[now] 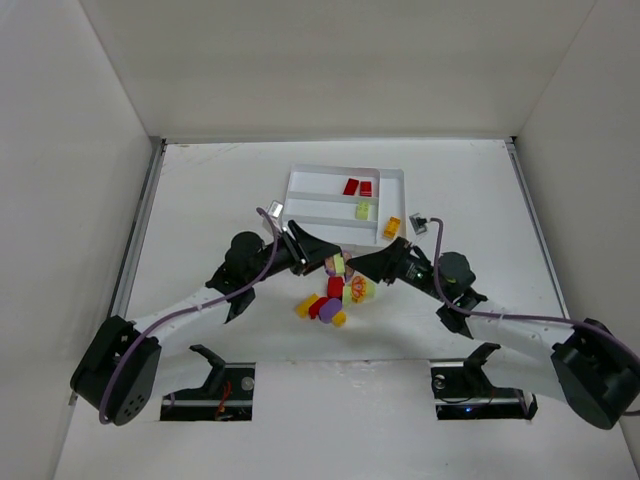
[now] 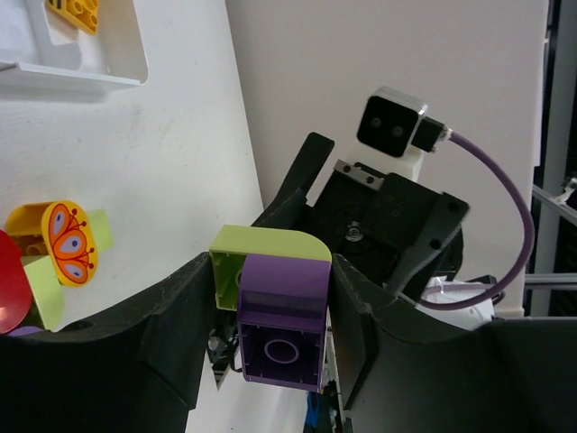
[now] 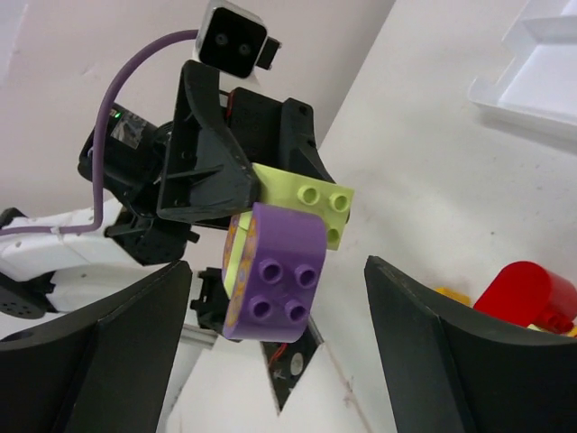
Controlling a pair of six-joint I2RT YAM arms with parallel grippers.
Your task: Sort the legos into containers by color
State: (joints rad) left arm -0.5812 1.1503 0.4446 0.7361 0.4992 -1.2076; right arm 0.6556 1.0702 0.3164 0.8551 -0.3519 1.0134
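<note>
One white tray (image 1: 310, 185) with four slots sits far-centre on the table (image 1: 200, 200) and holds two red legos (image 1: 357, 187), one lime lego (image 1: 362, 210) and one orange-yellow lego (image 1: 392, 227), each colour in its own slot. Two grippers meet near its front: the left gripper (image 2: 270, 298) pinches a purple brick (image 2: 279, 325) joined to a lime-green brick (image 2: 266, 245), and the right gripper (image 1: 362, 268) is spread wide, facing them. Several loose legos (image 1: 328, 300), red, yellow and purple, are piled below; I cannot count them.
</note>
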